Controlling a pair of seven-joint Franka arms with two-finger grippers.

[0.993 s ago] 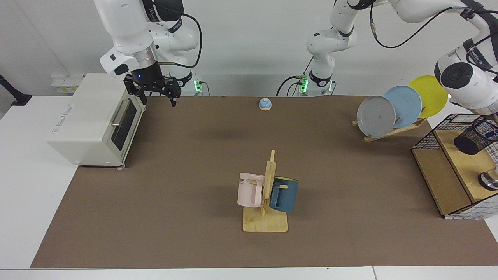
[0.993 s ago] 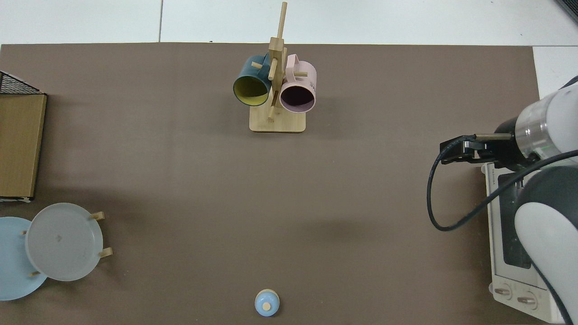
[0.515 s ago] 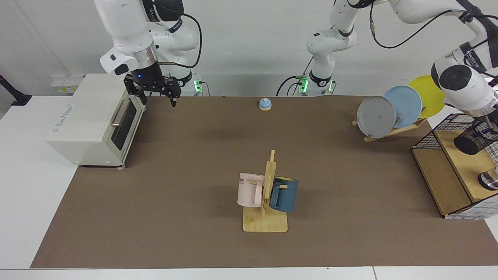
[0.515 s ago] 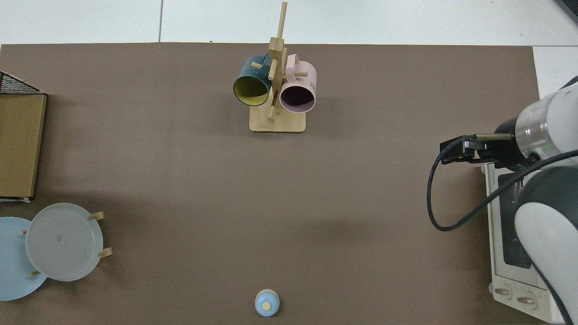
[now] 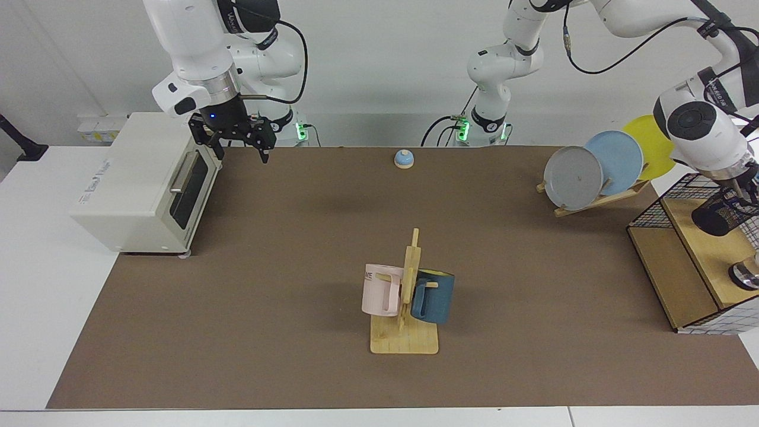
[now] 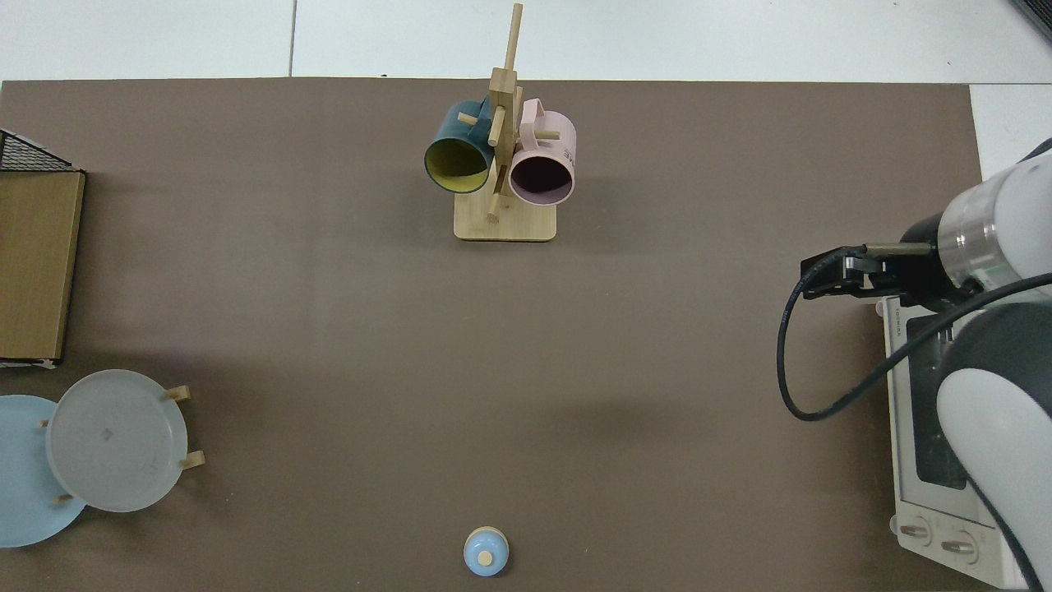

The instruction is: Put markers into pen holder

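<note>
On the wire-grid shelf at the counter's plate-rack end, tilted pen holder, left gripper directly over it and far nearer than the waiting right gripper, spread open and empty above the oven-side far corner. Cannot tell what the left gripper holds; marker not made out, long axis unknown. All this from the facing view only: top view cuts off both holder and left gripper.

A: What do the arms look like?
B: Glossy white rounded shells, dark grey joint bands with small lettering, black cables looping alongside.
A: And the bases?
B: Green lights glow there. The right hand is black.
</note>
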